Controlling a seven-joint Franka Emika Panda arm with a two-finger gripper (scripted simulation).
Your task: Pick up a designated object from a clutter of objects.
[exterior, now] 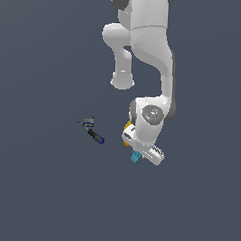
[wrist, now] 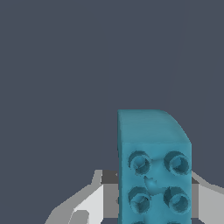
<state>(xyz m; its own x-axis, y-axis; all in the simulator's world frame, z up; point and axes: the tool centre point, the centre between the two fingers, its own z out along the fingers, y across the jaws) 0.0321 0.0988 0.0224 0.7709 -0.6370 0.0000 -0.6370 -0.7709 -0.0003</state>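
Cyan brick (wrist: 153, 170): you see it in the lower middle of the wrist view, studded face toward the camera, with a gripper finger on each side of it; in the exterior view it peeks out at about 7 o'clock of the arm's hand.
Gripper (exterior: 138, 154): you have it closed on the cyan brick, the light grey fingers (wrist: 92, 199) pressed against its flanks.
Banana (exterior: 127, 126): you can make out only a yellow sliver at about 10 o'clock of the hand, mostly hidden behind the arm.
Blue-tipped tool (exterior: 95, 136): it lies at roughly 9 o'clock of the gripper, well apart from it, on the dark table (exterior: 39, 188).
Small grey piece (exterior: 89, 121): just beside the tool, at its 11 o'clock end.
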